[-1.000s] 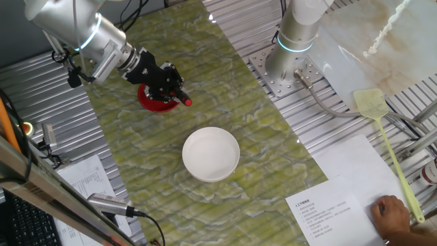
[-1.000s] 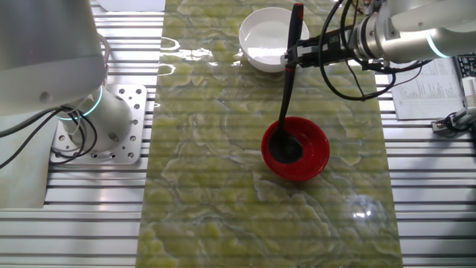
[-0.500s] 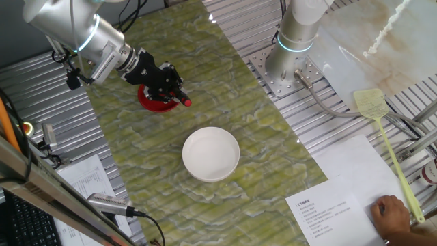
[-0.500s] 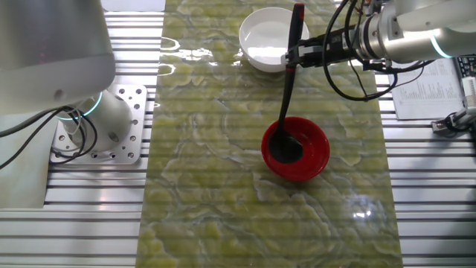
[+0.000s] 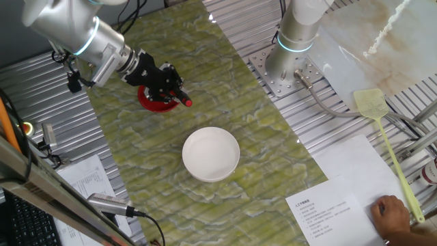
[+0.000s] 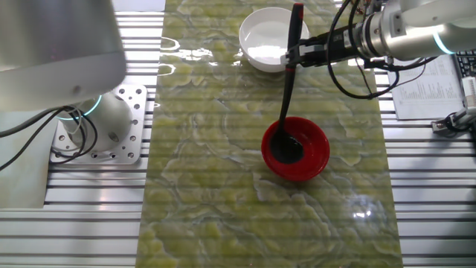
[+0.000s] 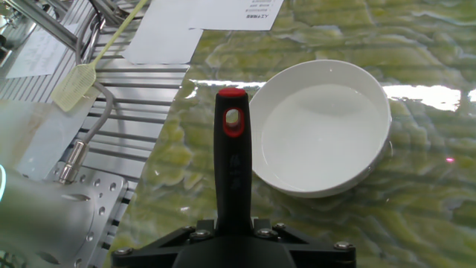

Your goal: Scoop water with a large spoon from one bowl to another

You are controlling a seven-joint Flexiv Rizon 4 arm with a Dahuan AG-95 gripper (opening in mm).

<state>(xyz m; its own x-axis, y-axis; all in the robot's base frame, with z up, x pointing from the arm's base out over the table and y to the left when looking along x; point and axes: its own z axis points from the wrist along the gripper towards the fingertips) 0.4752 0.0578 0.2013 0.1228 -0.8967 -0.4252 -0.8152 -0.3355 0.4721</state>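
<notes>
Black plastic, by the look of it, makes up the large spoon [image 5: 179, 98], whose red-tipped handle end pokes out of the gripper [image 5: 169, 83] in one fixed view. The fingers are closed on the handle over the red bowl [image 5: 151, 101] at the far left of the green marbled table [image 5: 225, 89]. The white bowl [image 5: 211, 154] sits nearer the camera, well apart from the red one. A yellow-green fly swatter [image 5: 386, 145] lies at the right, off the mat.

In the other fixed view, the spoon [image 6: 286, 97] slopes steeply down, its round head resting inside the red bowl [image 6: 316, 152]. The gripper [image 6: 297, 53] clamps the handle high up, just below the red tip, and the white bowl [image 6: 260, 37] lies beyond. The water is clear and hard to make out; a faint sheen in both bowls suggests it.

From the hand view, the handle [image 7: 231, 167] rises straight out between the closed fingers, with the white bowl [image 7: 323, 126] just beside it on the right and the fly swatter [image 7: 74, 82] far left.

The spoon looks light and stiff, so it should not flex under load. Held so far from the head, though, a full scoop would likely swing and tip easily; the smooth handle could twist in the grip. The water will slosh, so the head probably needs to stay level in transit. The bowls look hard and breakable.
</notes>
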